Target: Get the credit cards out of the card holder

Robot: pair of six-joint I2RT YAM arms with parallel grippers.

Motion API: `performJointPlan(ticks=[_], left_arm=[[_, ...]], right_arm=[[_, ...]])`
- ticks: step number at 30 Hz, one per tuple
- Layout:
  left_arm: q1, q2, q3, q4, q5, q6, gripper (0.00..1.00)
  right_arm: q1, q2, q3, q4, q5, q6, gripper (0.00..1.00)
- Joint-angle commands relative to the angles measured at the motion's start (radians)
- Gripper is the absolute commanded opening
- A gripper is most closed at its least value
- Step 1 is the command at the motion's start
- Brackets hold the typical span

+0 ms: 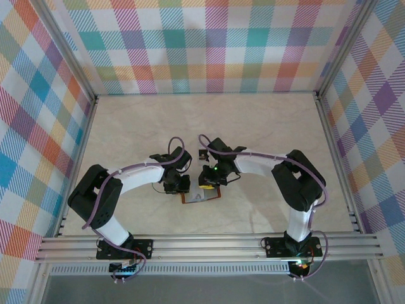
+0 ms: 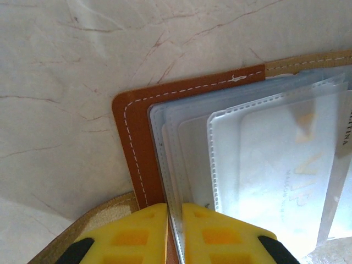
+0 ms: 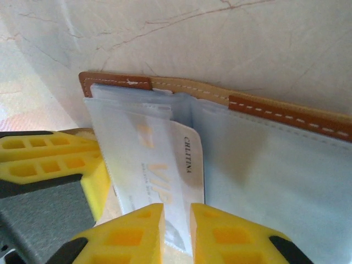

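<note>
brown card holder (image 2: 137, 143) lies open; left hand (image 2: 175, 212) part open at its edge, right hand (image 3: 177, 212) part open at a pale card (image 3: 190, 159); none removed.

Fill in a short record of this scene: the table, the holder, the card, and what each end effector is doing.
table: pale, marbled
holder: brown leather, lying open, with its clear sleeves fanned up
card: pale, printed VIP, partly inside a sleeve
left end effector: part open at the edge of the sleeves
right end effector: part open at the near edge of the card
stage: card not yet out
</note>
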Motion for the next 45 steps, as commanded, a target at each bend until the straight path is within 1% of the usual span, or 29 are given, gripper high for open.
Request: performJointPlan(ticks=[1, 10, 19, 25, 32, 41, 45], left_arm=[[-0.009, -0.037, 0.018, -0.059, -0.026, 0.008, 0.15], [-0.019, -0.065, 0.052, -0.061, 0.006, -0.006, 0.18], [-0.025, -0.006, 0.052, -0.011, 0.047, -0.006, 0.21], [-0.024, 0.029, 0.031, 0.0, 0.037, -0.003, 0.21], [-0.025, 0.038, 0.005, -0.016, -0.006, 0.001, 0.2], [-0.024, 0.038, -0.02, -0.009, -0.013, -0.003, 0.19], [-0.024, 0.04, -0.018, -0.01, -0.017, -0.004, 0.19]], right_arm=[[-0.004, -0.041, 0.018, -0.032, 0.01, -0.021, 0.21], [-0.004, -0.028, 0.02, -0.032, 0.011, -0.023, 0.21], [-0.006, -0.019, 0.015, -0.029, 0.012, -0.022, 0.22], [-0.01, -0.014, 0.005, -0.021, 0.01, -0.02, 0.22], [-0.012, 0.001, -0.002, 0.013, -0.008, -0.046, 0.24], [-0.012, 0.043, -0.015, 0.049, -0.03, -0.051, 0.23], [-0.012, 0.055, -0.022, 0.061, -0.036, -0.051, 0.21]])
